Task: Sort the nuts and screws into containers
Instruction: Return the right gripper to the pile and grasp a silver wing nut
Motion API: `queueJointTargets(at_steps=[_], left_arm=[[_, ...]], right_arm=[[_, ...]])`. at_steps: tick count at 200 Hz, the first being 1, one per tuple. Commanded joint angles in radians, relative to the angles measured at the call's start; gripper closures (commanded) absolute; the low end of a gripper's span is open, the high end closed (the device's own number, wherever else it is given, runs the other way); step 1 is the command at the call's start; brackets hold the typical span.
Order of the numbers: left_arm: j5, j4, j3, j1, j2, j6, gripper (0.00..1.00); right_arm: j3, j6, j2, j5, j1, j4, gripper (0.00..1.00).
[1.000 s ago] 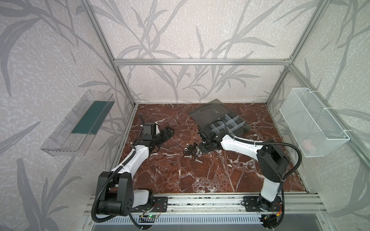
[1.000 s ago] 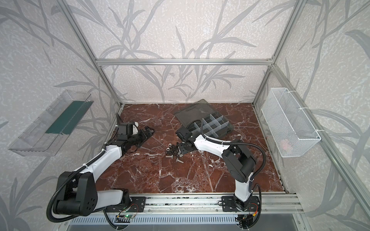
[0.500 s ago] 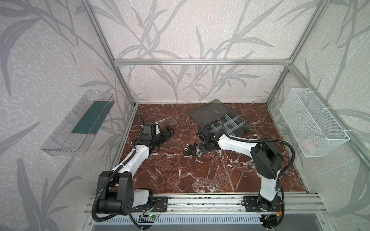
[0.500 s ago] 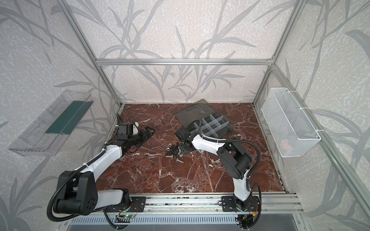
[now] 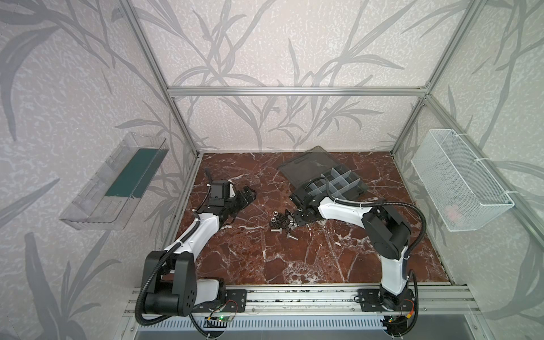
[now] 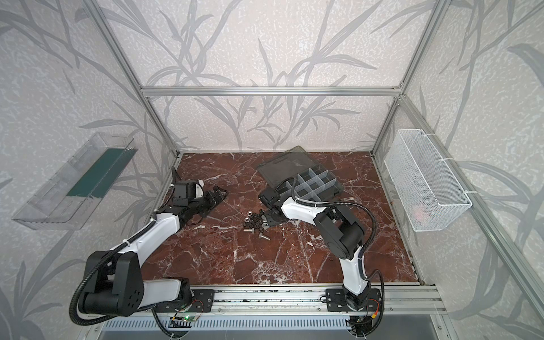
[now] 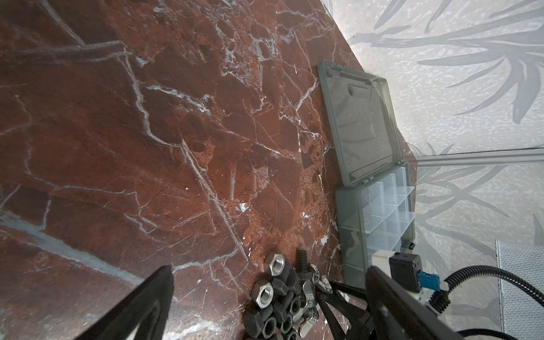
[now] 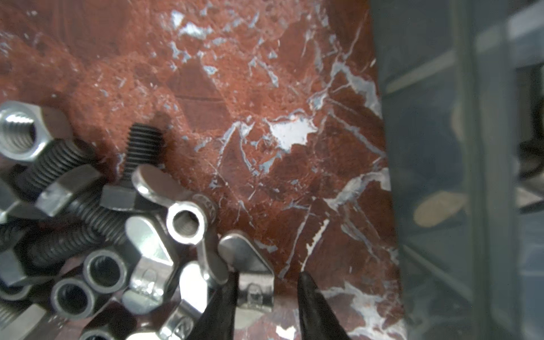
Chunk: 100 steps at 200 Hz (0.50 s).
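Observation:
A pile of screws and nuts [image 5: 282,225] [image 6: 256,225] lies mid-table: black screws [image 8: 141,141], silver hex nuts [image 7: 263,294] and silver wing nuts [image 8: 185,220]. My right gripper [image 5: 294,219] [image 8: 268,282] is down at the pile's right edge. Its jaws stand narrow around one wing nut [image 8: 250,259], with a gap left on one side. The grey organiser's containers [image 5: 335,184] [image 6: 312,184] [image 7: 379,212] sit behind it, lid [image 5: 309,164] flat open. My left gripper [image 5: 245,195] [image 7: 268,268] rests wide open at the table's left, holding nothing.
Two silver screws [image 5: 276,231] [image 5: 290,235] lie apart at the front of the pile. A white wire basket [image 5: 459,182] hangs on the right wall and a clear tray [image 5: 114,179] on the left wall. An aluminium rail [image 5: 294,297] runs along the front.
My right gripper has slid a little left into the pile and its jaws have narrowed around a wing nut. The left arm has not moved.

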State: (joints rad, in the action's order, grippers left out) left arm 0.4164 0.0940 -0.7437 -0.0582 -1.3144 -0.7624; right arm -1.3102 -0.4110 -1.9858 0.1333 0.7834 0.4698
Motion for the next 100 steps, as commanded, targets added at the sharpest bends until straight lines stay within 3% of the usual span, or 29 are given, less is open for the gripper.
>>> queueJointTargets(at_steps=[1,54,100], left_arm=[[-0.005,0.001,-0.012,-0.004,-0.005,-0.006,0.00],[-0.013,0.004,-0.013,-0.003,0.000,-0.006,0.00],[-0.013,0.009,-0.014,-0.003,0.002,-0.005,0.01]], right_arm=[[-0.017,0.004,-0.032,0.005,-0.004,-0.003,0.67],[-0.011,0.007,-0.066,-0.006,-0.005,-0.010,0.73],[0.012,0.035,0.004,-0.010,-0.006,0.004,0.95]])
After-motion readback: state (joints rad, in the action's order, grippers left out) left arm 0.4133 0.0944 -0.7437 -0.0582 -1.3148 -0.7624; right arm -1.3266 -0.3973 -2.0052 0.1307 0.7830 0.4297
